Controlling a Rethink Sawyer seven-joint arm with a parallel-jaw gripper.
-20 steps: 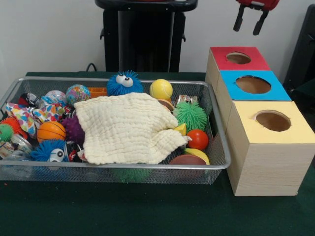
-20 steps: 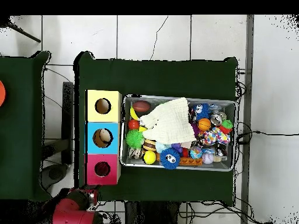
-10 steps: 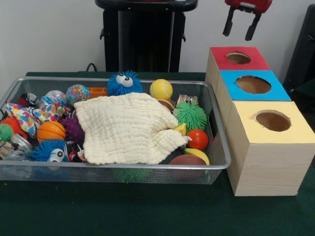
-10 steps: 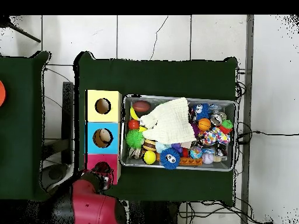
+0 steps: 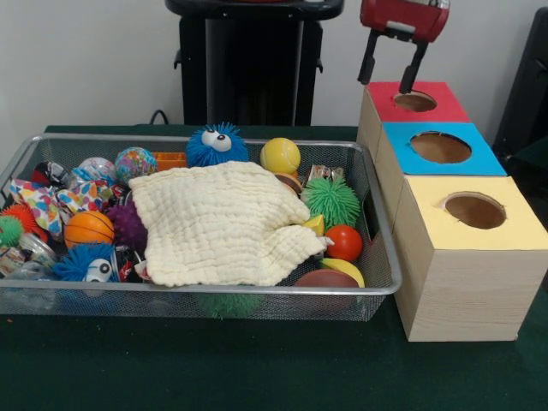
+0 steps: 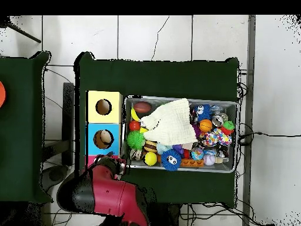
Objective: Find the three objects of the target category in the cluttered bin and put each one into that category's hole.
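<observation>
You are seeing claw point(image 5: 392, 72) hanging empty, fingers apart, above red box point(image 5: 414, 103); cloth point(image 5: 221, 221) is hiding bin point(image 5: 197, 297) toys, blocking search.

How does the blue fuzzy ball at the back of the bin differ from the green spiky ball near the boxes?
The blue fuzzy ball has googly eyes; the green spiky ball shows none. The blue one sits against the bin's back wall, the green one further forward, beside the cloth. Both are spiky, soft-looking, similar in size, and uncovered.
</observation>
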